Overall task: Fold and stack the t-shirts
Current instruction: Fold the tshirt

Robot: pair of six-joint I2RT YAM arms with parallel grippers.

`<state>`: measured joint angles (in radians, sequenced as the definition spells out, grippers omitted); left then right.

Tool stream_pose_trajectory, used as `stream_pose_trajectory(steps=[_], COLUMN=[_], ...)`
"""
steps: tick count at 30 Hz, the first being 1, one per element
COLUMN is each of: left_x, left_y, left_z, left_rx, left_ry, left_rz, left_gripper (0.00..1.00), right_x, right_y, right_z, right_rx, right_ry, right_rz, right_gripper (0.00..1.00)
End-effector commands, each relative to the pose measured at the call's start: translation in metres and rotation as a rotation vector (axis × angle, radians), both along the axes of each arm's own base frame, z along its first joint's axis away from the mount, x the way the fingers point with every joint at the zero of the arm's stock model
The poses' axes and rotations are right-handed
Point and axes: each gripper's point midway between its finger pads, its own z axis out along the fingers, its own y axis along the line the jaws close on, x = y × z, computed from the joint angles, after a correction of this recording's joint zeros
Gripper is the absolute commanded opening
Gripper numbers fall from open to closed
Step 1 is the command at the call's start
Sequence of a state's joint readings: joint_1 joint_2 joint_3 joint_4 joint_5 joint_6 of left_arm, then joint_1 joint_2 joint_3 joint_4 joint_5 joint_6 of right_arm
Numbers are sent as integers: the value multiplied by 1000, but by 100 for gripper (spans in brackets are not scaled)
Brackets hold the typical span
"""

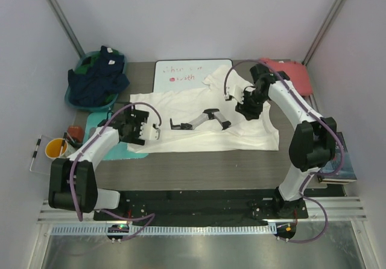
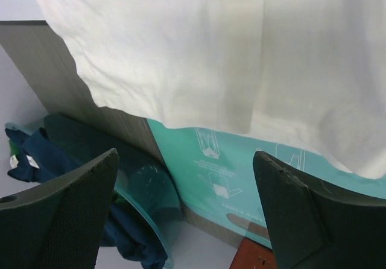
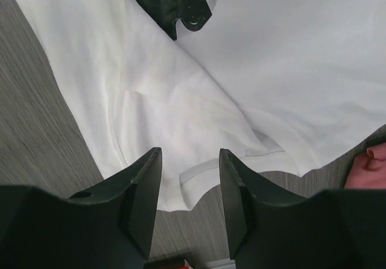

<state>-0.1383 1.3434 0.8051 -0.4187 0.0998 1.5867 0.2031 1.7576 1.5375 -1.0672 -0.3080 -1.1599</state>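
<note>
Hovering the left gripper at the 9 o'clock edge of the cream-white t-shirt, jaws standing wide apart, clasping nothing. Hanging the right gripper over its 2 o'clock part, jaws partly apart, empty. Lying spread mid-tabletop, that shirt; resting at 1 o'clock, the salmon-red t-shirt.

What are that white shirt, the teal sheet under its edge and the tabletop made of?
The white shirt looks like soft matte cloth: it creases and drapes. The teal sheet seems smooth plastic: flat, faintly glossy, with printed diagrams. The tabletop shows grey wood grain, perhaps laminate.
</note>
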Motion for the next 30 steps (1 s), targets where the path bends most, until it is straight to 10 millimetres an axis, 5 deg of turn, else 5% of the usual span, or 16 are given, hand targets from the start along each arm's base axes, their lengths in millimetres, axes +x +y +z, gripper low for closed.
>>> stream_pose_trajectory(steps=[1,7,12,22,30], left_x=[2,13,22,26,27], left_y=[-6,-3,-4,-2,4], left_z=[-9,-15,-15,-21,-18], left_rx=[-52,-55,-62,-49,-47], left_ry=[13,9,9,54,74], left_rz=[-63,-63,-47,-45,-32], left_gripper=[92,92,92,92,91], right_x=[4,-29,-36,-5,-2], right_y=[-2,12,27,44,59], right_z=[-11,-33,-49,-69,-71], right_rx=[-46,-54,-54,-50,-25], right_ry=[3,54,50,7,31], right_rz=[-43,68,139,98,92], right_gripper=[48,48,52,52,52])
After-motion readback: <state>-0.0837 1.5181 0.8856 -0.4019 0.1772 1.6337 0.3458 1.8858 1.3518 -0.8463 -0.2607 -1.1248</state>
